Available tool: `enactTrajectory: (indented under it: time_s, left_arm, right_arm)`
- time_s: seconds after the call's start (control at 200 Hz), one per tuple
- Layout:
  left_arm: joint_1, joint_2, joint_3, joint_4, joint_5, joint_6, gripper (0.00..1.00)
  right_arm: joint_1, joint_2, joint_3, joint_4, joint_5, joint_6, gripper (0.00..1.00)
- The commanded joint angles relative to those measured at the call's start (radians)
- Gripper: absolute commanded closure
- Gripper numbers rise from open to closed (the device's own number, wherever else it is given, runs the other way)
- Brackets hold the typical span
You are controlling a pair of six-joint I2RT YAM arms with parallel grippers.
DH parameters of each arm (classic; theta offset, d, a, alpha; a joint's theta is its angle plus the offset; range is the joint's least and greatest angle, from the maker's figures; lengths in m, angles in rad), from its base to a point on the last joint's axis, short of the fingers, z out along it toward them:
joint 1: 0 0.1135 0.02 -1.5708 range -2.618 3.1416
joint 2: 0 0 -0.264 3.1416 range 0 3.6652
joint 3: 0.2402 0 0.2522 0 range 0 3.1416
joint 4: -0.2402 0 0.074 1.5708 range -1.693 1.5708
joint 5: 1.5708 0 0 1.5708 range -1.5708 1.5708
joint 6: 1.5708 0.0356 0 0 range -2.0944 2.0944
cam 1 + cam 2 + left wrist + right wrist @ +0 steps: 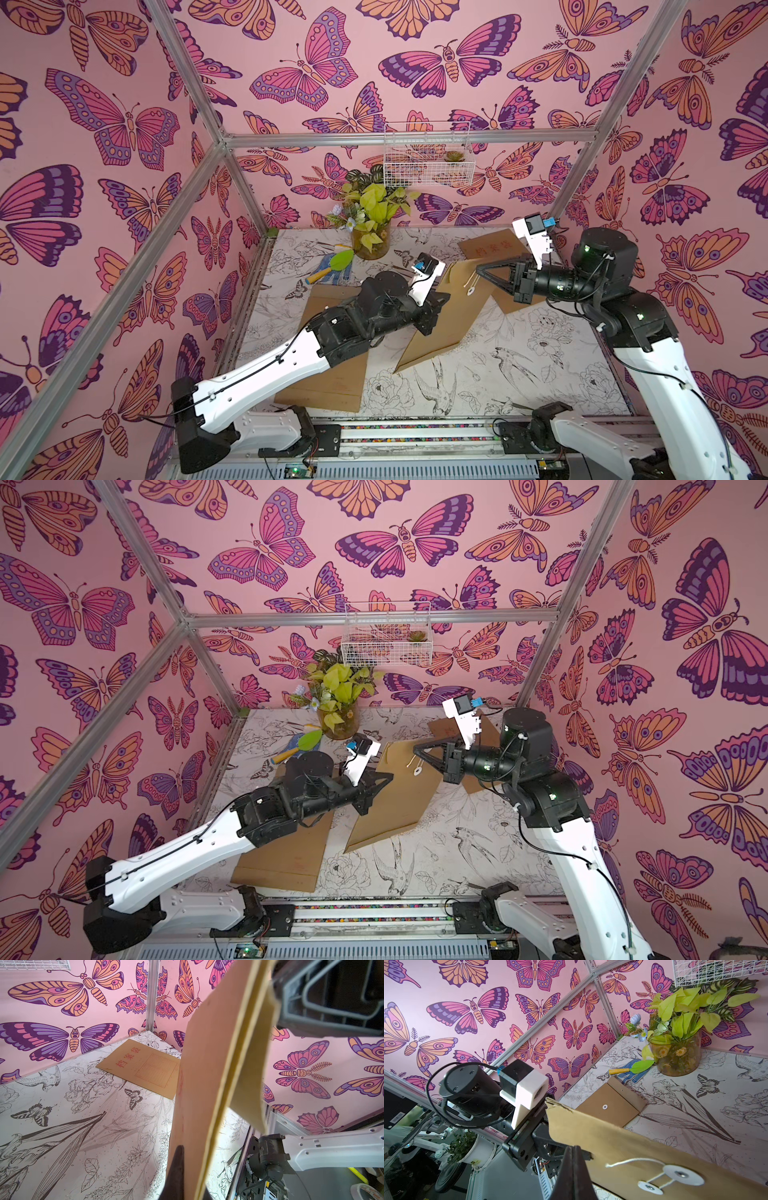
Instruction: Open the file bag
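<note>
File bag (449, 320) was held up on edge, tilted, over the middle of the table (519, 374). Left gripper (444, 297) was clamped on its left side. Right gripper (478, 268) was closed, empty, in front of the bag's face near the string's loose end. String (629, 1162) apparently joined both discs (683, 1175), so it seemed wise to unwind it before pulling the flap, with the left side held firm.

Closed on nothing in front of the raised, tilted file bag (623, 1147) with the right gripper (574, 1149). Held on its left side by the left gripper (544, 1136). On the bag's face, string (629, 1160) loose-ended, looped between two white discs (682, 1175). Leftward, flat on the table (716, 1109), a second file bag (608, 1105); farther off, trowel (631, 1069) on glove (636, 1077), just beside a vase (675, 1057).
</note>
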Motion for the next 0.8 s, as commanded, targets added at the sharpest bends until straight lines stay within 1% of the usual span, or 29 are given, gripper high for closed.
enactTrajectory:
  time_s: [0.0, 0.075, 0.18, 0.245, 0.34, 0.441, 0.551, 0.661, 0.796]
  left_arm:
    - [0.014, -0.031, -0.014, 0.049, -0.030, -0.021, 1.00]
    - [0.017, -0.042, -0.018, 0.051, -0.039, -0.022, 1.00]
    - [0.017, -0.053, -0.018, 0.050, -0.067, 0.001, 1.00]
    - [0.018, -0.051, 0.003, 0.024, -0.092, 0.028, 1.00]
    - [0.017, -0.043, 0.045, -0.019, -0.124, 0.081, 1.00]
    - [0.017, -0.031, 0.099, -0.072, -0.156, 0.140, 1.00]
    - [0.010, -0.016, 0.159, -0.129, -0.187, 0.203, 1.00]
    - [-0.002, -0.001, 0.211, -0.171, -0.215, 0.256, 1.00]
    - [-0.029, 0.022, 0.269, -0.215, -0.261, 0.311, 1.00]
  right_arm:
    - [-0.004, -0.016, -0.010, -0.030, -0.019, -0.037, 1.00]
    - [-0.004, -0.026, -0.020, -0.053, 0.028, -0.048, 1.00]
    - [-0.003, -0.049, -0.041, -0.084, 0.159, -0.049, 1.00]
    - [-0.003, -0.070, -0.081, -0.043, 0.199, 0.001, 0.90]
    - [-0.003, -0.101, -0.165, 0.087, 0.196, 0.106, 0.69]
    - [-0.003, -0.106, -0.220, 0.198, 0.165, 0.191, 0.59]
    - [-0.003, -0.105, -0.273, 0.339, 0.133, 0.303, 0.54]
    - [-0.004, -0.100, -0.333, 0.513, 0.101, 0.421, 0.54]
    - [-0.004, -0.081, -0.369, 0.665, 0.064, 0.505, 0.53]
